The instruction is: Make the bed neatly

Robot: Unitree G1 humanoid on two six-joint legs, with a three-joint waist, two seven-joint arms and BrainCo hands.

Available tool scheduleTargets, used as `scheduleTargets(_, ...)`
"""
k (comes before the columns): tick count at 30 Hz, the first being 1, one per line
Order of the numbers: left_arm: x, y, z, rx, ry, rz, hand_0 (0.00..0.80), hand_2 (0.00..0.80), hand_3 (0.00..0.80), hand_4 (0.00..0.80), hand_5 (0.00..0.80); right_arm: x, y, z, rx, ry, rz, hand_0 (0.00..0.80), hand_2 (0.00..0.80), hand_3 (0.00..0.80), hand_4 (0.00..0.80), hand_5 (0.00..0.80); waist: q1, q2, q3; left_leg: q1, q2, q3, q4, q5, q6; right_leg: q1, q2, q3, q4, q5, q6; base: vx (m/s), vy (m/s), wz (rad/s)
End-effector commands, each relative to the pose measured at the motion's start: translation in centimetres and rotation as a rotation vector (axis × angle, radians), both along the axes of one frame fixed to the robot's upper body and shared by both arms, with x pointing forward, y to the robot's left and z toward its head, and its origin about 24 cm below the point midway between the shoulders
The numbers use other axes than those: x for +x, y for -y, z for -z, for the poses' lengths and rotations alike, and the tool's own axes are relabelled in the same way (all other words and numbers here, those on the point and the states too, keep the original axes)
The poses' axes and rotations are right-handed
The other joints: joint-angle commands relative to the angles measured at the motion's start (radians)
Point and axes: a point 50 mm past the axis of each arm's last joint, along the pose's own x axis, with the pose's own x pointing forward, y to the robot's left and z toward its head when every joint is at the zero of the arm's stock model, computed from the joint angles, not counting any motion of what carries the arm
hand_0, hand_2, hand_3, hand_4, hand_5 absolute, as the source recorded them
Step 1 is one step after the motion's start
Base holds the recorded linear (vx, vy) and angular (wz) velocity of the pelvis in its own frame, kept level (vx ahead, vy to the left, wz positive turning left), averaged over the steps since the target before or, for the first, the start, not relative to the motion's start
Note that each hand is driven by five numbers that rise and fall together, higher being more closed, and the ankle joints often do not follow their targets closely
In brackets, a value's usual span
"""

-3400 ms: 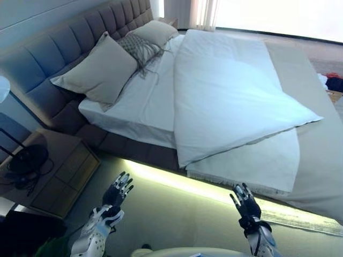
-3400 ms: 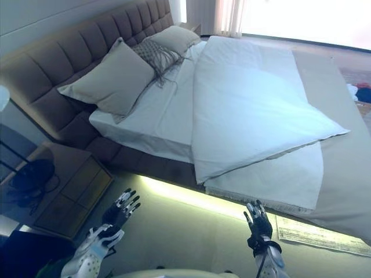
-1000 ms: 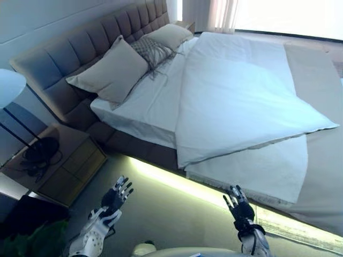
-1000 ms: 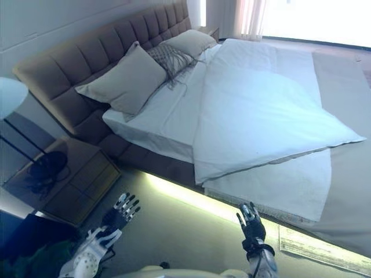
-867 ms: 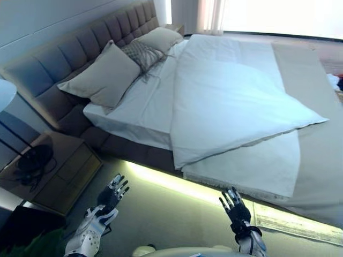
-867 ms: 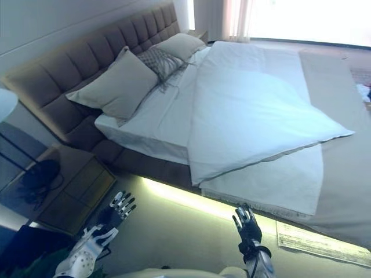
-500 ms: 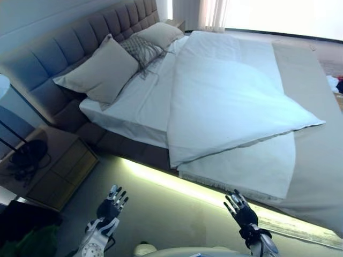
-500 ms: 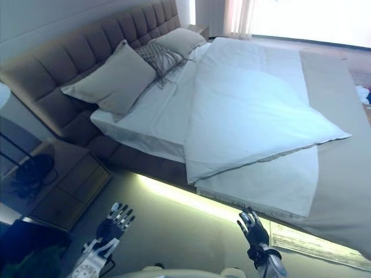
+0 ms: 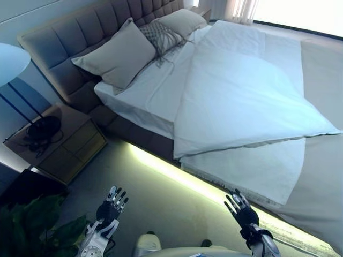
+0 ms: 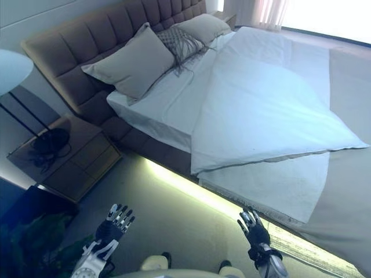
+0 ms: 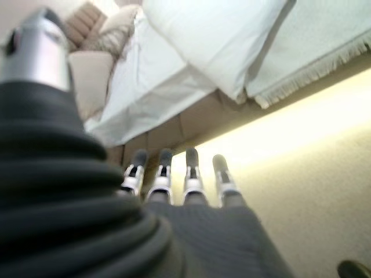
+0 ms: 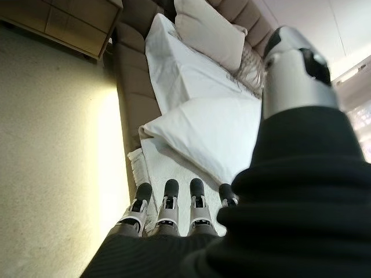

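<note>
A bed (image 9: 134, 136) with a padded headboard (image 9: 80, 37) fills the upper part of the eye views. Its white duvet (image 9: 241, 101) lies folded back at a slant, its near corner (image 9: 179, 152) by the bed's side edge. Bare white sheet (image 9: 144, 91) shows on the pillow side. A beige bedspread (image 9: 321, 176) covers the foot end, and a fringed white blanket (image 9: 252, 171) hangs under the duvet. Three pillows (image 9: 115, 56) lean at the headboard. My left hand (image 9: 109, 208) and right hand (image 9: 242, 211) hover open over the floor, short of the bed, touching nothing.
A wooden nightstand (image 9: 59, 147) with a black lamp base (image 9: 43, 128) and white shade (image 9: 10, 61) stands left of the bed. A green plant (image 9: 32, 230) sits at the lower left. A lit strip (image 9: 171, 174) glows under the bed frame above carpet (image 9: 161, 214).
The whole picture has shifted, so the camera moved; the bed looks unchanged. Both hands stay open and low in front of the bed.
</note>
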Motion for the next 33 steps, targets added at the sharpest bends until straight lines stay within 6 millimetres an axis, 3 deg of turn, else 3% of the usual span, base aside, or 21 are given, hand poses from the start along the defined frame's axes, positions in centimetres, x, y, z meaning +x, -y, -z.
scheduleTargets(1, 1.4, -1.0, -1.7, 0.066, 0.096, 0.057, 0.0, 0.0, 0.0, 0.0, 0.0, 2.1, -0.3, -2.1, -0.001, 0.149, 0.022, 0.0, 0.0, 0.0, 0.0, 0.0, -0.02, 0.009, -0.043, -0.026, 0.101, -0.097, -0.142, 0.287, -0.047, 0.063, -0.026, 0.015, 0.012, 0.001, 0.066, 0.113, 0.451, -0.16)
scheduleTargets(4, 1.9, -0.7, -1.9, 0.049, 0.113, 0.073, 0.0, 0.0, 0.0, 0.0, 0.0, 2.3, 0.0, -2.3, -0.011, 0.169, 0.028, 0.0, 0.0, 0.0, 0.0, 0.0, -0.044, 0.03, -0.04, -0.011, 0.092, -0.087, -0.167, 0.253, -0.052, 0.041, -0.081, 0.039, 0.061, -0.016, 0.09, 0.102, 0.413, -0.08)
scheduleTargets(6, 2.3, -0.5, -2.0, 0.041, 0.118, 0.09, 0.0, 0.0, 0.0, 0.0, 0.0, 2.2, 0.1, -2.3, -0.012, 0.175, 0.036, 0.0, 0.0, 0.0, 0.0, 0.0, -0.062, 0.033, -0.035, -0.011, 0.059, -0.057, -0.156, 0.194, -0.044, 0.024, -0.136, 0.054, 0.098, -0.021, 0.113, 0.173, 0.443, -0.02)
scheduleTargets(7, 2.3, -0.6, -1.8, 0.058, 0.092, 0.089, 0.0, 0.0, 0.0, 0.0, 0.0, 2.2, 0.1, -2.0, -0.009, 0.152, 0.054, 0.0, 0.0, 0.0, 0.0, 0.0, -0.072, 0.028, -0.033, -0.013, 0.029, -0.037, -0.133, 0.154, -0.03, 0.011, -0.171, 0.072, 0.114, -0.016, 0.124, 0.197, 0.363, -0.13)
scheduleTargets(8, 2.3, -0.8, -1.8, 0.066, 0.088, 0.08, 0.0, 0.0, 0.0, 0.0, 0.0, 2.3, -0.1, -2.1, 0.001, 0.145, 0.057, 0.0, 0.0, 0.0, 0.0, 0.0, -0.076, 0.024, -0.034, -0.014, -0.001, -0.054, -0.118, 0.137, -0.017, -0.001, -0.186, 0.096, 0.114, 0.004, 0.132, 0.177, 0.291, -0.12)
scheduleTargets(11, 1.9, -1.6, -2.2, 0.097, 0.118, 0.092, 0.0, 0.0, 0.0, 0.0, 0.0, 1.8, -0.7, -1.9, 0.04, 0.162, 0.043, 0.0, 0.0, 0.0, 0.0, 0.0, -0.079, 0.008, -0.038, -0.008, -0.053, -0.025, -0.091, 0.101, 0.023, -0.025, -0.22, 0.106, 0.117, 0.065, 0.142, 0.166, 0.169, -0.16)
scheduleTargets(14, 1.4, -2.9, -2.5, 0.157, 0.112, 0.079, 0.0, 0.0, 0.0, 0.0, 0.0, 1.4, -1.4, -1.5, 0.099, 0.151, 0.055, 0.0, 0.0, 0.0, 0.0, 0.0, -0.076, -0.002, -0.042, 0.005, -0.06, 0.006, -0.092, 0.086, 0.045, -0.048, -0.208, 0.085, 0.141, 0.078, 0.146, 0.125, 0.091, -0.4)
scheduleTargets(18, 1.5, -3.8, -3.2, 0.163, 0.132, 0.025, 0.0, 0.0, 0.0, 0.0, 0.0, 1.0, -0.8, -1.3, 0.067, 0.127, 0.073, 0.0, 0.0, 0.0, 0.0, 0.0, -0.064, -0.018, -0.05, -0.009, -0.05, 0.014, -0.081, 0.075, 0.039, -0.028, -0.176, 0.072, 0.061, 0.062, 0.147, 0.05, -0.097, -0.3)
scheduleTargets(21, 1.3, -4.0, -3.0, 0.124, 0.124, -0.023, 0.0, 0.0, 0.0, 0.0, 0.0, 0.9, -0.5, -1.3, 0.054, 0.126, 0.053, 0.0, 0.0, 0.0, 0.0, 0.0, -0.054, -0.02, -0.054, -0.018, -0.027, 0.002, -0.089, 0.091, 0.03, -0.018, -0.15, 0.064, 0.041, 0.058, 0.144, -0.003, -0.137, -0.01)
scheduleTargets(26, 0.9, -3.2, -2.5, 0.106, 0.107, -0.011, 0.0, 0.0, 0.0, 0.0, 0.0, 0.7, 0.5, -1.5, 0.067, 0.115, 0.079, 0.0, 0.0, 0.0, 0.0, 0.0, -0.018, -0.028, -0.048, -0.046, 0.044, -0.045, -0.074, 0.121, -0.013, 0.027, -0.078, 0.018, 0.001, 0.04, 0.111, -0.019, -0.197, 0.18)
scheduleTargets(28, 0.7, -3.2, -2.4, 0.108, 0.101, -0.016, 0.0, 0.0, 0.0, 0.0, 0.0, 1.0, 0.6, -1.6, 0.083, 0.121, 0.071, 0.0, 0.0, 0.0, 0.0, 0.0, -0.007, -0.028, -0.044, -0.054, 0.053, -0.055, -0.057, 0.117, -0.018, 0.035, -0.068, 0.01, -0.006, 0.037, 0.101, -0.007, -0.078, 0.04)
scheduleTargets(29, 0.6, -3.1, -2.3, 0.111, 0.097, -0.013, 0.0, 0.0, 0.0, 0.0, 0.0, 1.2, 0.5, -1.7, 0.091, 0.123, 0.07, 0.0, 0.0, 0.0, 0.0, 0.0, 0.002, -0.023, -0.039, -0.087, 0.05, -0.042, -0.015, 0.147, -0.025, 0.05, -0.059, -0.007, -0.015, 0.033, 0.092, -0.009, -0.026, 0.11)
scheduleTargets(30, 0.7, -2.9, -2.3, 0.091, 0.105, 0.003, 0.0, 0.0, 0.0, 0.0, 0.0, 1.3, 0.5, -1.6, 0.077, 0.116, 0.076, 0.0, 0.0, 0.0, 0.0, 0.0, 0.013, -0.015, -0.036, -0.119, 0.023, -0.021, 0.01, 0.163, -0.023, 0.069, -0.061, -0.03, -0.017, 0.033, 0.091, -0.015, 0.025, 0.24)
scheduleTargets(32, 1.0, -2.1, -2.3, 0.062, 0.111, 0.043, 0.0, 0.0, 0.0, 0.0, 0.0, 2.6, 0.1, -1.9, 0.066, 0.148, 0.107, 0.0, 0.0, 0.0, 0.0, 0.0, 0.036, -0.004, -0.032, -0.143, -0.038, 0.027, -0.007, 0.151, 0.003, 0.075, -0.082, -0.067, 0.009, 0.028, 0.097, -0.031, 0.121, 0.64)
scheduleTargets(33, 0.9, -2.0, -2.2, 0.06, 0.108, 0.05, 0.0, 0.0, 0.0, 0.0, 0.0, 3.0, -0.3, -1.9, 0.069, 0.158, 0.111, 0.0, 0.0, 0.0, 0.0, 0.0, 0.04, -0.005, -0.032, -0.136, -0.054, 0.025, -0.016, 0.145, 0.015, 0.067, -0.092, -0.071, 0.028, 0.026, 0.1, 0.003, 0.228, 0.9)
